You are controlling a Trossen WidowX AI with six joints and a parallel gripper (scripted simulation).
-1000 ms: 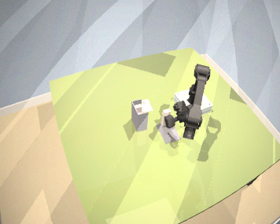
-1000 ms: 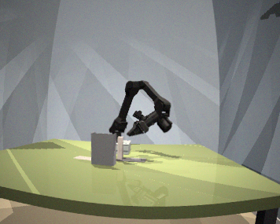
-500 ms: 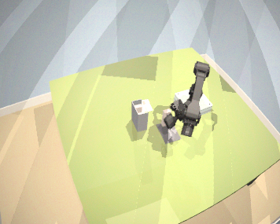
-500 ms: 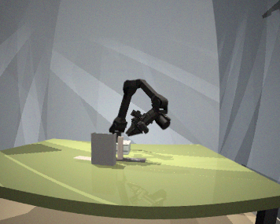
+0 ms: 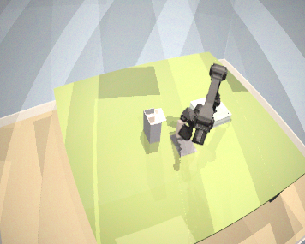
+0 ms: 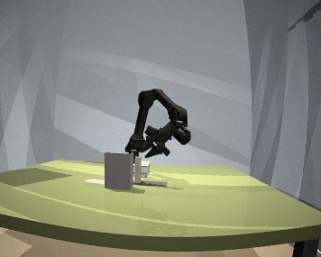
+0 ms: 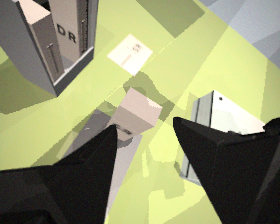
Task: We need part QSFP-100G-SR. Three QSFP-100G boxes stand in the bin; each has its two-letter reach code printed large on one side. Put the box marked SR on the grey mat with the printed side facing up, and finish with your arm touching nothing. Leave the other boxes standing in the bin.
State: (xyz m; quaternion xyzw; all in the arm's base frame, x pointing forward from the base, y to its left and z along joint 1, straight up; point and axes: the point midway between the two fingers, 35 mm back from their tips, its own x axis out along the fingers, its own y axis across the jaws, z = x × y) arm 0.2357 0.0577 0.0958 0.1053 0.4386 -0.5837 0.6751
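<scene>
Pale box [image 5: 179, 128] [image 6: 138, 169] [image 7: 135, 114] standing upright on the grey mat [image 5: 187, 147] [image 6: 155, 183] [image 7: 122, 172], just beyond the fingertips, nearer the left-hand finger in the wrist view, gripper [image 5: 192, 137] [image 6: 157, 153] [image 7: 144, 125] about half open, holding nothing I can see.

The arm arches downward, its hand [image 5: 192, 135] [image 6: 157, 152] [image 7: 144, 125] (black-fingered) partly open.

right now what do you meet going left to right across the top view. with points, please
the grey bin [image 5: 152, 131] [image 6: 118, 171] [image 7: 30, 55], then the grey mat [image 5: 187, 148] [image 7: 117, 170], then the white block with the dark dots [image 5: 223, 117] [image 7: 230, 111]; the arm and the pale upright box overlap the mat and each other, so they are left out
</scene>
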